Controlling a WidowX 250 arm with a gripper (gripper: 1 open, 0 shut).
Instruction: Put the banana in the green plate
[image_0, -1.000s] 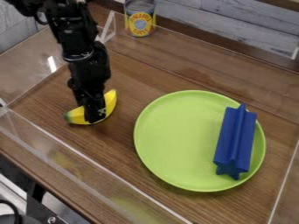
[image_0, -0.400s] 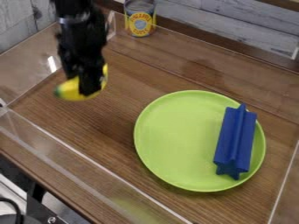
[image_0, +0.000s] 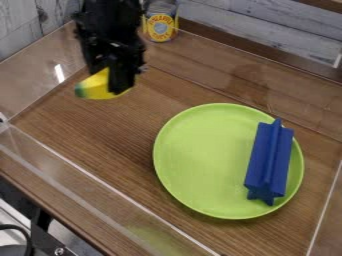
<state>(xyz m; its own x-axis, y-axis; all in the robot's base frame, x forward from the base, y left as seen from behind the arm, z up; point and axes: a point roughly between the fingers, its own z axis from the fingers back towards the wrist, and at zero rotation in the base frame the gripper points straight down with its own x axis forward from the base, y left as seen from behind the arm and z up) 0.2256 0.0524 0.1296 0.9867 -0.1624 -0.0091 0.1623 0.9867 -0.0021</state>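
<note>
1. Gripper (image_0: 112, 78) clamped tight on the banana (image_0: 96, 87), pointing straight down, up off the wooden table (image_0: 94, 150).
2. Banana hanging in the air, left of the green plate (image_0: 207, 160), not over it.
3. Blue ridged block (image_0: 270, 160) lying on the plate's right side.
4. Small can (image_0: 160, 25) at the back.

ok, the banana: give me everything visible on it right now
The banana is a small, bright yellow toy, glossy like plastic, with a greenish tip at its lower left end. It hangs in the air above the wooden table, tilted, its right end pinched in the shut black gripper, which hides part of it. Nothing else touches it. It sits to the left of the green plate, clear of the rim. The image is slightly blurred, so no finer surface detail shows.
</note>
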